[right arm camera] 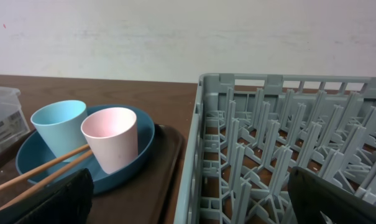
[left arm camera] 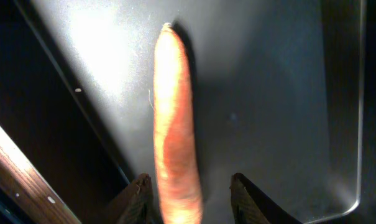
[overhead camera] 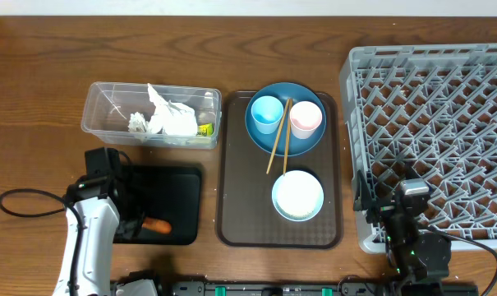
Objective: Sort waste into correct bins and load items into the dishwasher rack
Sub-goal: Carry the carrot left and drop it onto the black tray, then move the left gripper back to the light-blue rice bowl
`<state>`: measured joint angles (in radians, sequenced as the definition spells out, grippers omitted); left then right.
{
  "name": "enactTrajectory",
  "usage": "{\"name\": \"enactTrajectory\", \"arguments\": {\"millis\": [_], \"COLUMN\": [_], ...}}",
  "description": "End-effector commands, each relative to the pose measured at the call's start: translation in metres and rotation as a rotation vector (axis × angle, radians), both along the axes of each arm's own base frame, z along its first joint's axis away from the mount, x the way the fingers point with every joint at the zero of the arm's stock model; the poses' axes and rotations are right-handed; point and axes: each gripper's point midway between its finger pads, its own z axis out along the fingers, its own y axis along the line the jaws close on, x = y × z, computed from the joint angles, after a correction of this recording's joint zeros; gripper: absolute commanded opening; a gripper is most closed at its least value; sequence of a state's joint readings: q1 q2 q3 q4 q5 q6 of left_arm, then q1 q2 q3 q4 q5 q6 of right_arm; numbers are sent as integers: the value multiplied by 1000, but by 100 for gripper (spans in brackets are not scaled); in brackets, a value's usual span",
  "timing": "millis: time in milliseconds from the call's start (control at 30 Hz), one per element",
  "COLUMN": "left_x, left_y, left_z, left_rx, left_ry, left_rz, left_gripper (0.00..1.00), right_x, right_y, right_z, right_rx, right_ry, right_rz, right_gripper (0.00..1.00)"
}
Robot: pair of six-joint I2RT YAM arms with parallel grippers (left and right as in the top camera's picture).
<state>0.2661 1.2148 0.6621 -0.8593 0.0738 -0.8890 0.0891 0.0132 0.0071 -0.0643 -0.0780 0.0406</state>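
The step in hand looks like the waste sorting, at the point of leaving the carrot [left arm camera: 172, 112] in the black tray [left arm camera: 268, 93], which sits toward the left end of the tabletop's near edge. The carrot lies flat on the tray floor. The left claw [left arm camera: 192, 186] straddles its near end with jaws apart, one finger touching it and a gap at the other, so it is not clamped. The left arm is bent low over the tray, wrist pointing down. The next move probably calls for a straight lift that does not drag the carrot. The right claw [right arm camera: 191, 199] is wide apart and empty, low at the near-left corner of the dishwasher rack [overhead camera: 445, 107] by the tabletop's right edge.
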Motion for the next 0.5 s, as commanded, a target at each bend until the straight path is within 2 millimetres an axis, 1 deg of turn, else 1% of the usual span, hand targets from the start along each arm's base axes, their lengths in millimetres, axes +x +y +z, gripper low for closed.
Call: {"name": "enactTrajectory", "arguments": {"millis": [0,67,133,200,300,367,467], "left_x": [1,5,17,32,54,56,49], "left_y": [4,4,0,-11,-40,-57,-76], "left_z": [4,14,31,55,97,121,141], "left_rx": [16,16,0,-45,-155,-213,-221], "left_ry": [-4,-20,-75,-167,-344,-404,-403], "left_rz": [-2,-17,-103,-219,-383,-446,-538], "left_gripper": [44,44,44,44,44,44,44], "right_x": [0,0,0,0,0,0,0], "right_y": [2,2,2,2,2,2,2], "right_z": [-2,-2,-2,-2,-2,-2,-2], "right_rx": [-5,-5,-5,-5,-5,-5,-5], "right_ry": [5,5,5,5,5,5,5], "right_rz": [10,10,10,10,10,10,10], "right_gripper": [99,99,99,99,99,99,99]}}
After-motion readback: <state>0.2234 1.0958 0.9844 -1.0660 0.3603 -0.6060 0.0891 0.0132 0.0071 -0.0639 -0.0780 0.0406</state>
